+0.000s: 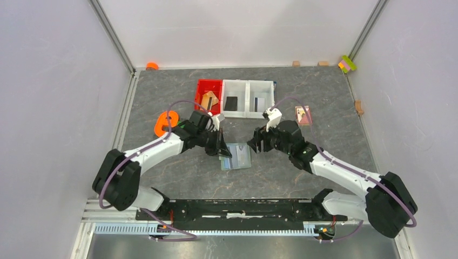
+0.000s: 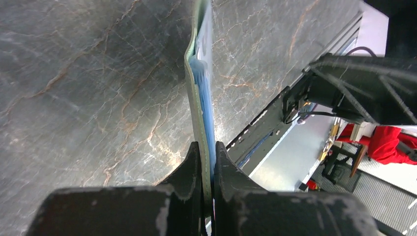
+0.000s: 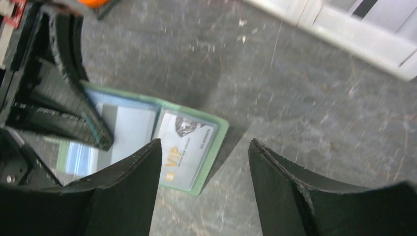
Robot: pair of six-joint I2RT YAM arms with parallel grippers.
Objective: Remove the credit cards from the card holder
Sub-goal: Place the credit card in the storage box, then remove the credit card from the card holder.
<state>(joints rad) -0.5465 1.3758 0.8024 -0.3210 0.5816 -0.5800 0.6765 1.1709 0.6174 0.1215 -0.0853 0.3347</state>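
Note:
The sage-green card holder (image 1: 238, 157) is held open above the grey table between the two arms. My left gripper (image 1: 223, 149) is shut on its left edge; in the left wrist view the holder (image 2: 198, 88) runs edge-on from between the fingers, with a pale blue layer against it. A pale credit card (image 3: 189, 146) marked VIP sits in the right pocket of the holder (image 3: 219, 139). My right gripper (image 3: 204, 147) hovers open just right of that card, nothing between its fingers. In the top view it (image 1: 254, 144) is at the holder's right edge.
A red bin (image 1: 201, 89) holds a tan-gold card (image 1: 209, 100). Two white bins (image 1: 248, 99) beside it each hold a card. A pink flat item (image 1: 303, 115) lies at the right and an orange piece (image 1: 163, 123) at the left. Small blocks line the back wall.

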